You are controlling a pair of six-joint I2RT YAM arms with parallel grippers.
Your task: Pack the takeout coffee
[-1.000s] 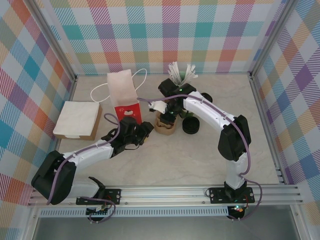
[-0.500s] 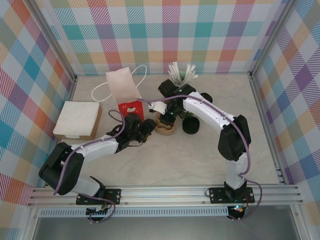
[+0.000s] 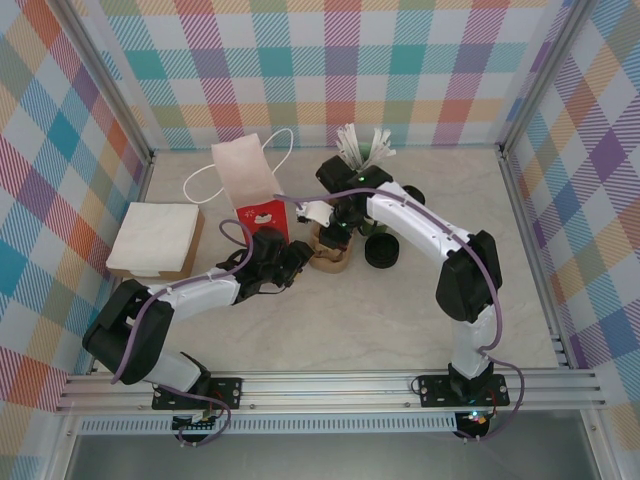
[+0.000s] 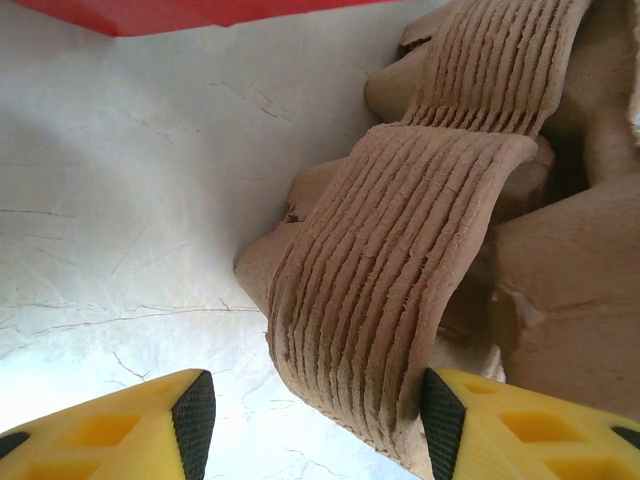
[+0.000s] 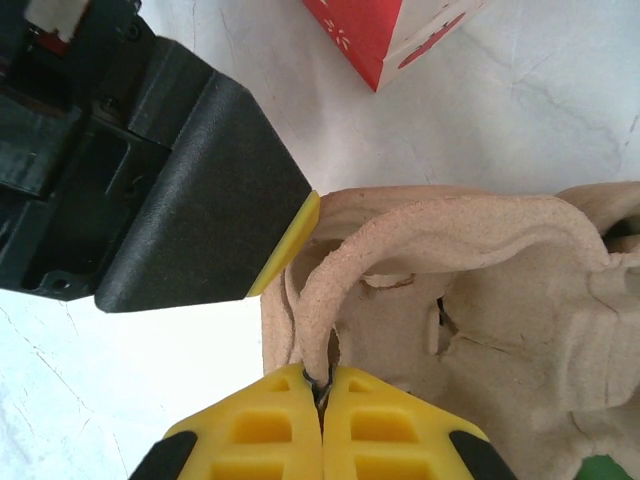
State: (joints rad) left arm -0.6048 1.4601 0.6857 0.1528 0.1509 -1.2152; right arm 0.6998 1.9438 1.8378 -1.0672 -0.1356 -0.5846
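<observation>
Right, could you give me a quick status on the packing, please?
Right pincer shut on handle of brown moulded-pulp cup carrier. Left pincer open around its ribbed strip. Red-and-white paper bag close by. Lidded green coffee cup: just right of the carrier.

Top camera, above and behind my bases, looks down across the whole table (image 3: 380,310) toward its far edge. My wrist cameras peer past my left end effector (image 4: 315,420) and right end effector (image 5: 322,390), very near the pulp carrier (image 3: 328,262) mid-table, which all three views share.
</observation>
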